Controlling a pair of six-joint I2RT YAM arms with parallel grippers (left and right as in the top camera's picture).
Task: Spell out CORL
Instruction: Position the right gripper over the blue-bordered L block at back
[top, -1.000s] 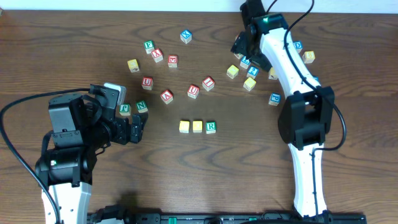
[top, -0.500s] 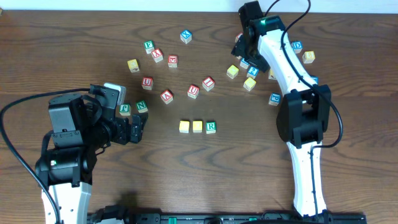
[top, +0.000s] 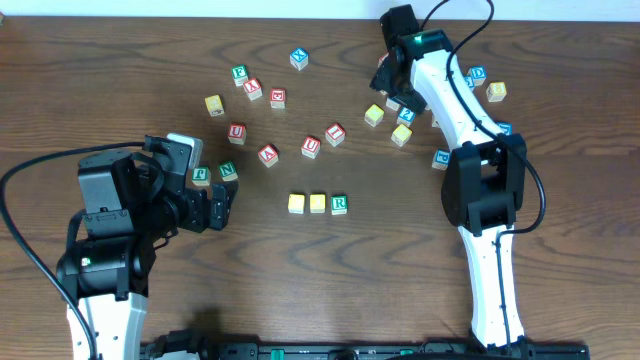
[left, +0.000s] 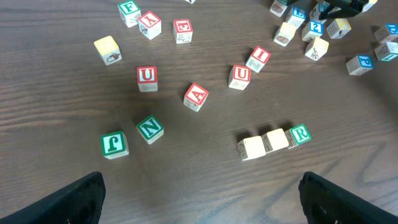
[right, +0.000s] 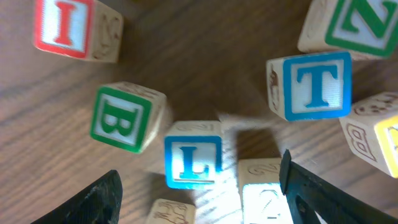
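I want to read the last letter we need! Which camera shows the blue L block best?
The right wrist view: the blue L block sits big and readable between the right hand's fingers. Overhead, the right arm hides it. In the left wrist view, that far corner's blocks are too small to tell which is it.

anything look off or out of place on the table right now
Nothing damaged or spilled. The centre row stops at the green R, one letter short. The blue L sits in the far cluster, between the right gripper's open fingers, untouched.
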